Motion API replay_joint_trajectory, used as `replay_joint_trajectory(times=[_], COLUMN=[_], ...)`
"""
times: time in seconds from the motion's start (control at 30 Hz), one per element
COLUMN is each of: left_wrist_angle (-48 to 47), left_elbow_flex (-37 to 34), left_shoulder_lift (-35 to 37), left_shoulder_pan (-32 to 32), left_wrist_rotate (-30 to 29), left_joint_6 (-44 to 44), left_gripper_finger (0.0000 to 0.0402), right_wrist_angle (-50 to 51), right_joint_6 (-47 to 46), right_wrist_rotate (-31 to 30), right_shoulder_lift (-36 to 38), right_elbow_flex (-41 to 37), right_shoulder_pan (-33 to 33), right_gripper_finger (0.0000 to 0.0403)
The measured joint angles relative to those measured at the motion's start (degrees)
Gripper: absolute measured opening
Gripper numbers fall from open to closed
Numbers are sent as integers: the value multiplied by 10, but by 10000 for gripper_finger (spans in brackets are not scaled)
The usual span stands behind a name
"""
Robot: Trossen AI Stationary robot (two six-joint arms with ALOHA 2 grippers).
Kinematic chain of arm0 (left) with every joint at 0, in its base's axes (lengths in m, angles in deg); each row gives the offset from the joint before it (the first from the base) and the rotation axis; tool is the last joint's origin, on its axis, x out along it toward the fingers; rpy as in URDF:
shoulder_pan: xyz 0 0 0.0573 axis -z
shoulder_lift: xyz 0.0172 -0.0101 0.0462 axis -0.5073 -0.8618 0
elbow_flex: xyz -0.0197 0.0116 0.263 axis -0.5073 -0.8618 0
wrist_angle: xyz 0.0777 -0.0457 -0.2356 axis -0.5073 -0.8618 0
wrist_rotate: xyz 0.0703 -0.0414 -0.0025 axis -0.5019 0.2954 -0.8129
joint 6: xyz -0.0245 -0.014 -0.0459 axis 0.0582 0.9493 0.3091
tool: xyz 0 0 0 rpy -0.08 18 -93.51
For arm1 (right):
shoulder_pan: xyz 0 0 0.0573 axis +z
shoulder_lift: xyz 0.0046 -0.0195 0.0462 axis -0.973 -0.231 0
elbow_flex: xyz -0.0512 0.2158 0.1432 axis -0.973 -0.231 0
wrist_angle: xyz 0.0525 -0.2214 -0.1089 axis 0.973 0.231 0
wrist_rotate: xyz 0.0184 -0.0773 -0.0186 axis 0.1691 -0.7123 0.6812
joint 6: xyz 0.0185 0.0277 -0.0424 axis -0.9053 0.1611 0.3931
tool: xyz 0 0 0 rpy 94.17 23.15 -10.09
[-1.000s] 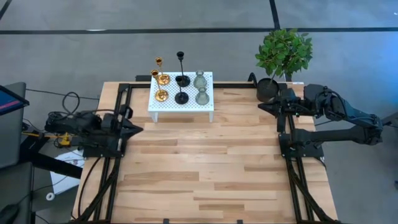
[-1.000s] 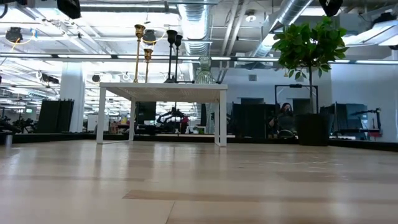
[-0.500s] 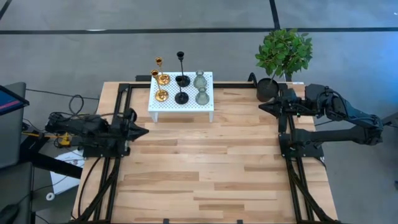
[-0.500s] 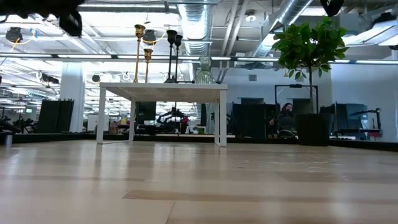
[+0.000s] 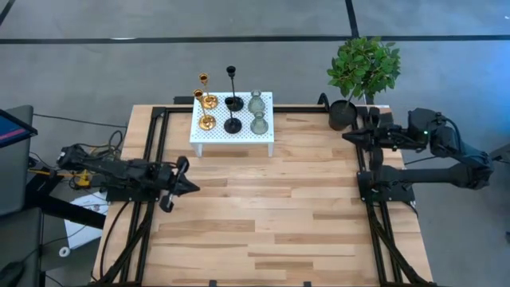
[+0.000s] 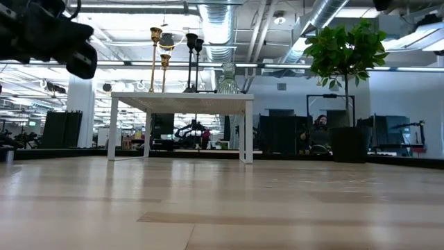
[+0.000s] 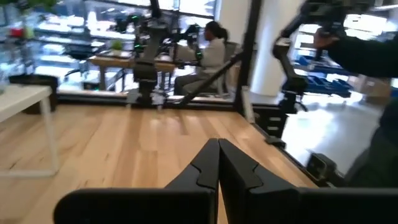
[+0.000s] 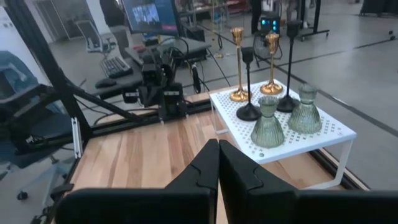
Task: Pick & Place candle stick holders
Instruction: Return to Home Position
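Note:
Several candle stick holders stand upright on their bases on a small white perforated stand (image 5: 219,136) at the table's far middle: two gold (image 5: 207,102), two black (image 5: 233,125) and two grey-green bottle-shaped ones (image 5: 258,124). The right wrist view shows them too, gold (image 8: 238,94), black (image 8: 249,112) and grey-green (image 8: 267,129). My left gripper (image 5: 195,189) is shut with nothing in it, above the table's left side, pointing toward its middle. My right gripper (image 5: 345,137) is shut with nothing in it, high over the far right, pointing toward the stand.
A black pot (image 5: 343,116) with a green plant (image 5: 364,67) stands at the far right corner, close to my right gripper. Black arm frames (image 5: 149,215) run along both sides. Bare wooden tabletop (image 5: 263,207) lies between the arms. A person (image 7: 212,47) sits in the room beyond.
My left gripper has come down and gone toward the table's near edge and a little toward its middle, tipping slightly upward; in the low view it has dropped into sight. My right gripper has drawn back a little toward the right edge. The holders have not moved.

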Motion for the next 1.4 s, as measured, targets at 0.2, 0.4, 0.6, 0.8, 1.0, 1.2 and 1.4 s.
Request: replay_joint_trajectory(times=[0.2,0.4,0.6,0.8,1.0,1.2,1.4], left_wrist_angle=[-15,-62,-98,-100,-99,-98,-97], left_elbow_flex=[0,0,0,0,0,0,0], left_shoulder_lift=[-2,-2,-2,-2,-2,-2,-2], left_shoulder_pan=[0,0,0,0,0,0,0], left_wrist_rotate=[50,39,24,-35,-39,-39,-39], left_joint_6=[-11,-8,-9,-9,-9,-9,-9], left_gripper_finger=[3,3,5,5,7,7,11], right_wrist_angle=[11,51,58,58,59,78,70], right_joint_6=[-2,-2,-1,-18,-21,-21,-3], right_wrist_rotate=[0,0,0,0,3,-33,-76], right_shoulder_lift=[27,52,63,80,140,213,288], right_elbow_flex=[0,0,0,0,0,0,-29], right_shoulder_pan=[0,0,0,0,0,-1,-2], right_gripper_finger=[0,0,0,0,0,0,0])
